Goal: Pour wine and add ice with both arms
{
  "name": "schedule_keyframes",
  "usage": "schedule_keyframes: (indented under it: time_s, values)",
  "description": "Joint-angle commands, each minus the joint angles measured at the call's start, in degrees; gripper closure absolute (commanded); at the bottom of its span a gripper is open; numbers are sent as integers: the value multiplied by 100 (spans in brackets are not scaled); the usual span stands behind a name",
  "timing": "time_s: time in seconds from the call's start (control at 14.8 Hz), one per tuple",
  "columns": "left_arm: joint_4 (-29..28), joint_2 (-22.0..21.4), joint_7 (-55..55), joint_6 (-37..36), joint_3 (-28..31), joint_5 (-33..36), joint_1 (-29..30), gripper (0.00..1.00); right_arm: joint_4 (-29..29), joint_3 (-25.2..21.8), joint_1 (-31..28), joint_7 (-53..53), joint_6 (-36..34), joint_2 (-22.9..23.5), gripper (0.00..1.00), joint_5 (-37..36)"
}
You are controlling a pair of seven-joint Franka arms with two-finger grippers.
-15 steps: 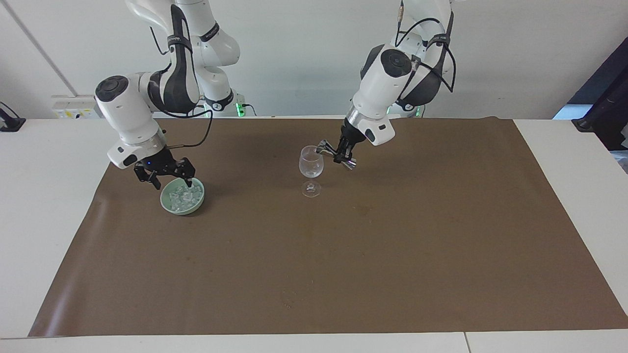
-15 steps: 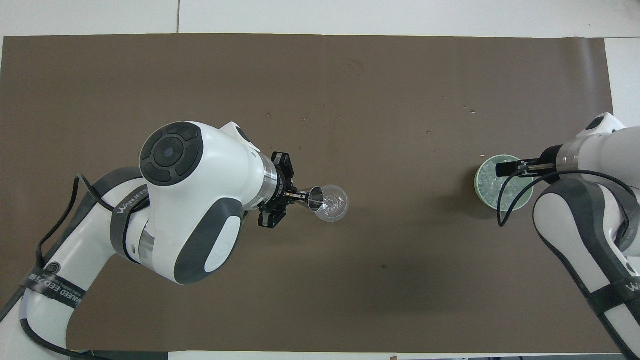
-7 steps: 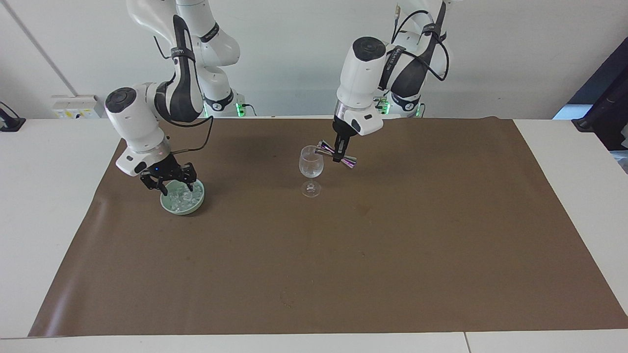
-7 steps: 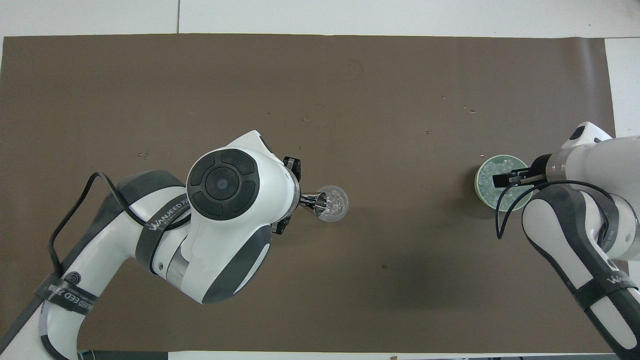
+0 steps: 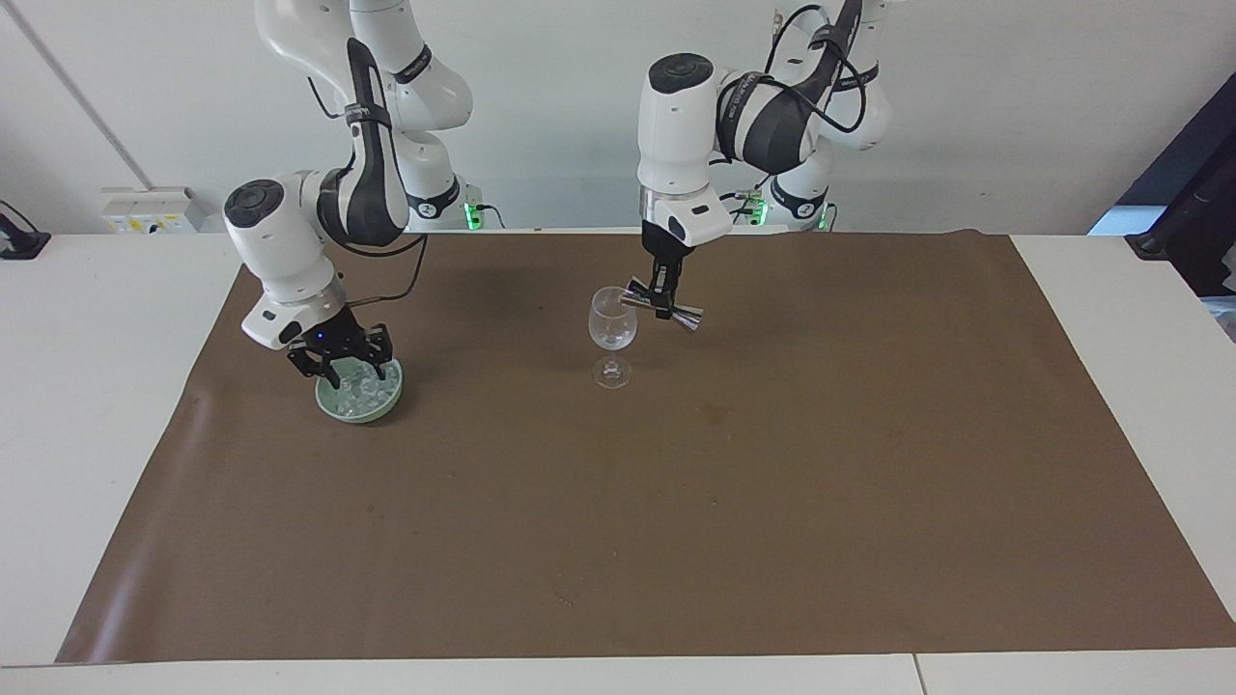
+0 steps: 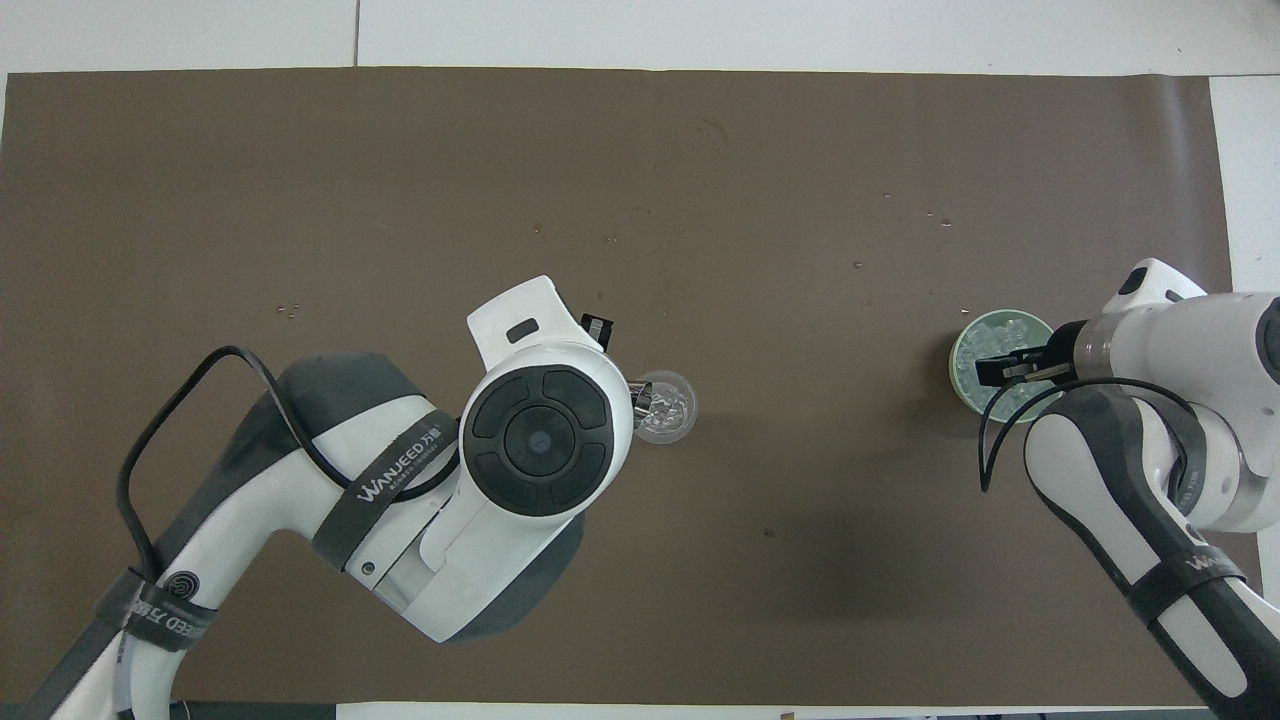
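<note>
while the left gripper (image 5: pixel 662 297), pinching a metal jigger (image 5: pixel 662 304), tipped it over the wine glass (image 5: pixel 612 333) mid-mat (image 5: pixel 676 541), the right gripper (image 5: pixel 346 368) dipped into the ice (image 5: pixel 360 391) bowl (image 5: pixel 359 409) near the mat's edge; i couldn't tell its fingers. best squeeze one cube gently.

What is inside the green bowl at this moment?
The green bowl holds a heap of clear ice cubes. The right tool reaches down into it and covers some cubes, so whether it grips one cannot be seen.

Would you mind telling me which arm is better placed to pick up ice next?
The right arm: its claw hangs over the green bowl of ice, while the left claw holds the jigger at the wine glass.
</note>
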Motion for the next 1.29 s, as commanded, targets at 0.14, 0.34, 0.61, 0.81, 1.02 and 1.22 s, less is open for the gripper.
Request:
schedule_keyframes:
  time_s: [0.14, 0.34, 0.61, 0.81, 1.02, 1.22]
  values:
    - [100, -14, -432, -24, -61, 541, -109, 100, -224, 26, -92, -381, 353, 103, 30, 94]
    - [100, -32, -670, -33, -167, 963, -180, 100, -224, 26, -101, -390, 352, 103, 31, 94]
    - [92, -58, -679, -129, -176, 1113, -268, 100, -241, 26, -66, -382, 361, 94, 32, 85]
    - [92, -76, -731, -252, -176, 1140, -347, 100, -294, 18, -57, -382, 370, 86, 36, 76]
    - [92, -76, -776, -261, -176, 1140, -312, 100, -294, 26, -39, -382, 370, 86, 43, 76]
    - [92, -259, -706, -252, -106, 1079, -233, 100, -294, 26, -39, -382, 379, 94, 44, 76]
